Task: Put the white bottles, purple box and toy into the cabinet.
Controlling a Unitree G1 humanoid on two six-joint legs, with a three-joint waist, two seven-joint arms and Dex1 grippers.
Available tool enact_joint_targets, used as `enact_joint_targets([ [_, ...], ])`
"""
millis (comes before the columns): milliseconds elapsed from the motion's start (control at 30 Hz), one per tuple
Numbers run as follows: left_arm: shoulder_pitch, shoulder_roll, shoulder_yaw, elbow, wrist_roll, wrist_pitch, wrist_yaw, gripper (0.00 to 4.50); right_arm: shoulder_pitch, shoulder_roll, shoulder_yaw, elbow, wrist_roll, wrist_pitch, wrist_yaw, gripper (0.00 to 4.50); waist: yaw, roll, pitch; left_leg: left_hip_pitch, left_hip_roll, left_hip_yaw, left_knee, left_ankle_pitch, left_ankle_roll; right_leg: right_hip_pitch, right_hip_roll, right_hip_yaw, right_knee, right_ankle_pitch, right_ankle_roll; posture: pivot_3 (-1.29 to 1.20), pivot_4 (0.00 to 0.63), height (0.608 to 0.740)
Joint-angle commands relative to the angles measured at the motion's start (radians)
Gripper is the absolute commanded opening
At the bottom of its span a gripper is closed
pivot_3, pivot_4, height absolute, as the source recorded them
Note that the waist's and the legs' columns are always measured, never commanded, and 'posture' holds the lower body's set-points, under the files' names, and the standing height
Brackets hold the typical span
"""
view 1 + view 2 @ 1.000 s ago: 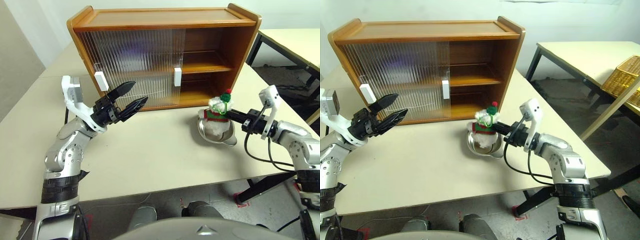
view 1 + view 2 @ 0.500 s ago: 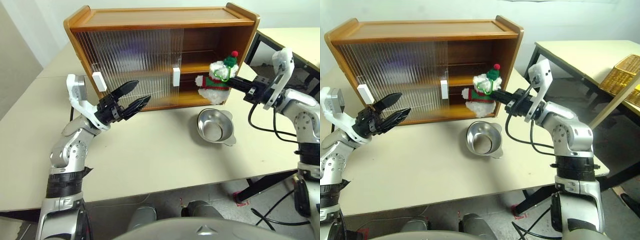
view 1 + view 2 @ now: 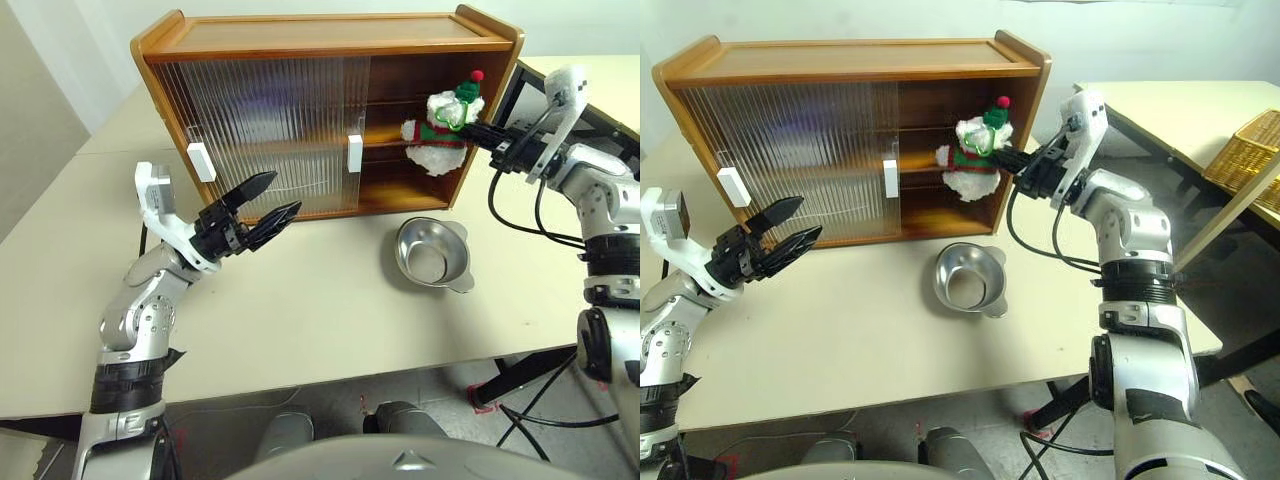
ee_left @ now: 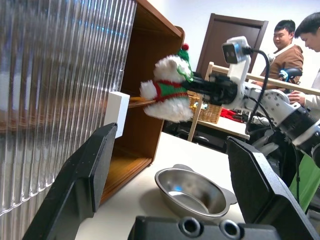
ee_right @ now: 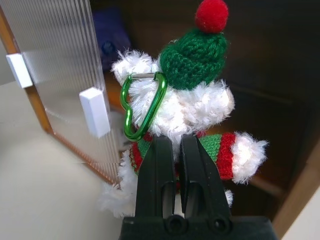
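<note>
The toy [image 3: 441,137] hangs in the air, pinched from behind by the right gripper [image 3: 482,132], whose jaws are closed on it at the open right half of the cabinet [image 3: 300,45], level with the upper shelf. The left gripper [image 3: 262,205] (jaws spread wide, holding nothing) hovers over the desk [image 3: 300,300] before the ribbed sliding doors [image 3: 260,130]. A metal bowl [image 3: 432,255] sits on the desk, near the cabinet's right end.

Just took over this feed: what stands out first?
The right gripper is shut on the toy, holding it in the air at the open right side of the cabinet, level with the upper shelf. Below it, a metal bowl sits on the table. The left gripper hovers open by the sliding doors.
</note>
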Motion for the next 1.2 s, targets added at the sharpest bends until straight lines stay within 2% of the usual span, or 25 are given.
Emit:
enact_joint_targets([
  [33,0.008,0.002,-0.004,-0.019,0.004,-0.003,0.003,4.50,-0.050,0.007,0.002,0.040,-0.016,-0.020,0.007,0.03,0.002,0.000,0.000,0.000,0.000,0.000,0.000,0.000,0.000,0.000,0.000,0.000,0.000,0.000,0.000,0.00,0.000,0.740],
  [400,0.006,0.002,-0.007,-0.020,0.003,0.000,0.005,4.50,-0.161,0.053,-0.003,0.190,-0.064,-0.127,-0.031,0.03,0.004,0.000,0.000,0.000,0.002,-0.002,0.000,0.000,0.000,-0.001,0.000,0.000,0.000,0.001,-0.004,0.00,0.000,0.740],
  [833,0.012,0.003,-0.003,-0.031,0.001,0.003,0.016,4.50,-0.306,0.181,0.005,0.545,-0.195,-0.388,-0.158,0.03,0.004,0.001,0.001,-0.001,0.004,-0.012,-0.002,0.000,0.000,-0.004,0.000,-0.003,0.000,0.004,-0.006,0.00,0.000,0.740],
  [1200,0.037,0.005,0.006,-0.059,-0.007,0.004,0.036,4.50,-0.391,0.241,-0.001,0.727,-0.265,-0.512,-0.262,0.03,-0.002,0.002,0.001,0.000,0.006,-0.015,-0.001,0.000,0.000,-0.005,0.000,-0.004,0.000,0.010,-0.013,0.04,0.000,0.740],
])
